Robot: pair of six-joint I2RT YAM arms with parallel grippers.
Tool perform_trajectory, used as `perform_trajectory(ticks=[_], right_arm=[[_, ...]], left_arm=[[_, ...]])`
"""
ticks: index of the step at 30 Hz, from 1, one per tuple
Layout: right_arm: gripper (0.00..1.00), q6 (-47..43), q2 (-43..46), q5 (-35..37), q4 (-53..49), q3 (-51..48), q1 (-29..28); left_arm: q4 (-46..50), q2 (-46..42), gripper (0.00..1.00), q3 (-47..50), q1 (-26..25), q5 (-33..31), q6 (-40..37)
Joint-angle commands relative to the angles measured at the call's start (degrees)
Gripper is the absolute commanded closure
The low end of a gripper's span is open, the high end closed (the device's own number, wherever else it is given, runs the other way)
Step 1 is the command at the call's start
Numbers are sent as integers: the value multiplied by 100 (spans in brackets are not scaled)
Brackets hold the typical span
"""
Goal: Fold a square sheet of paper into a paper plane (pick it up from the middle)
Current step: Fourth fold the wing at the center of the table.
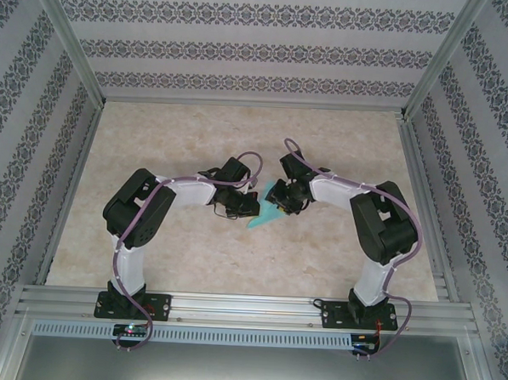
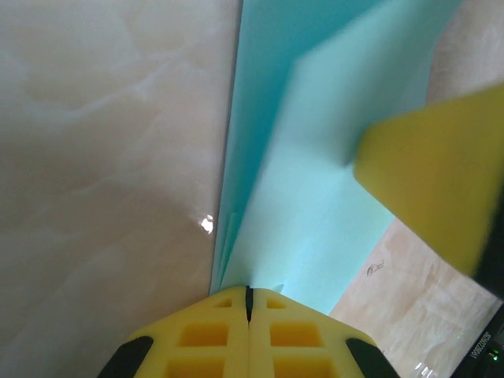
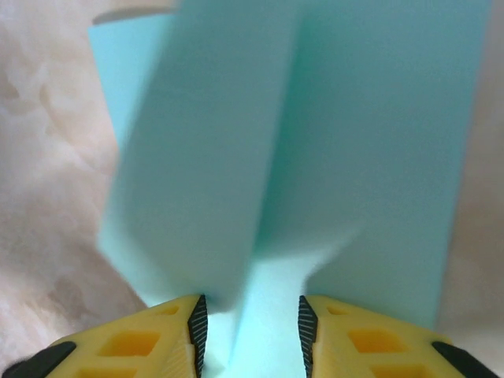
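The paper plane sits half made between your two grippers at mid-table, and by my read you're on a late creasing step.
On the marbled table the turquoise dart lies with its narrow end toward the near left, and its flaps stand up along the centre crease. Your left gripper has its pads pressed together right on that narrow end, pinching the paper as far as I can judge. Your right gripper stands part-spread with its jaws astride the raised fold, so paper fills the gap but isn't squeezed. Next call, I'd say: close the right on that fold and press the crease flat while the left anchors the tip. Go gently, because thin paper slips and tears.
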State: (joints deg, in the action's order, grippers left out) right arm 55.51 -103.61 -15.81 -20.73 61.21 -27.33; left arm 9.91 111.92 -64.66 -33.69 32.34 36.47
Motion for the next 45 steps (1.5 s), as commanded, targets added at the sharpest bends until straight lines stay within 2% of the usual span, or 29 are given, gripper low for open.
perform_trajectory(ticks=[1,4,7,13,16,31,45], right_arm=[[60,-364,731,80,-291,-165,109],[62,-803,1264,75,331,-588,115],[68,-1065,1431,-285,1015,-1017,121],[91,-1327,1057,-894,1827,-1122,-48],[97,-1397,772,-907,1941,-1007,-97],[99,-1644,-177,-1108,2294,-792,56],[99,-1768,-476,-1233,2416,-849,369]], left_arm=[[832,251,98,77,-41,-363,-154],[888,277,98,60,-46,-400,-157],[929,320,98,28,-41,-382,-200],[1056,370,99,-40,-42,-380,-330],[1059,407,99,-38,-41,-394,-344],[1135,427,100,-64,-41,-343,-396],[1175,298,100,73,-15,-302,-465]])
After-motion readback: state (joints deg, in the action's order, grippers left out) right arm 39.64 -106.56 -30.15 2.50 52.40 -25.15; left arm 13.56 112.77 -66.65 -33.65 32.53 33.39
